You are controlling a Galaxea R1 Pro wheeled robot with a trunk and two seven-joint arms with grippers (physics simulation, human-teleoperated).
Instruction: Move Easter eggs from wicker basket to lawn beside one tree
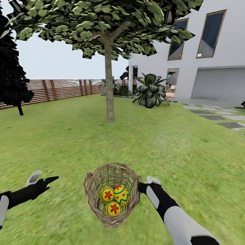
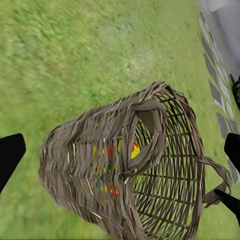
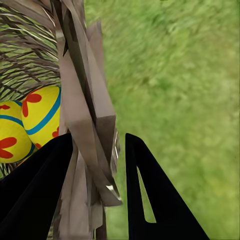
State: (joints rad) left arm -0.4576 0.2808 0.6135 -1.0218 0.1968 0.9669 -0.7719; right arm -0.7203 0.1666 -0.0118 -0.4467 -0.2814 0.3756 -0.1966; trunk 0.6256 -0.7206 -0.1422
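Note:
The wicker basket (image 1: 111, 194) hangs from my right gripper above the lawn (image 1: 68, 143) just in front of me, with the three Easter eggs inside: one at the left (image 1: 107, 194), one at the right (image 1: 121, 194), one in front (image 1: 113, 208). My right gripper (image 1: 144, 183) is at the basket's right rim; in the right wrist view its fingers (image 3: 57, 160) are shut on the rim handle (image 3: 92, 125), and two eggs (image 3: 42, 112) show beside them. My left gripper (image 1: 46, 179) hangs open left of the basket, holding nothing. The tree (image 1: 109, 88) stands a few metres ahead.
A wooden slat fence (image 1: 58, 89) runs along the back left, with a dark cypress-like tree (image 1: 12, 68) at the far left. The white house (image 1: 211, 51), a leafy shrub (image 1: 150, 91) and stepping stones (image 1: 221, 119) lie to the right. Open grass stretches between the basket and the tree.

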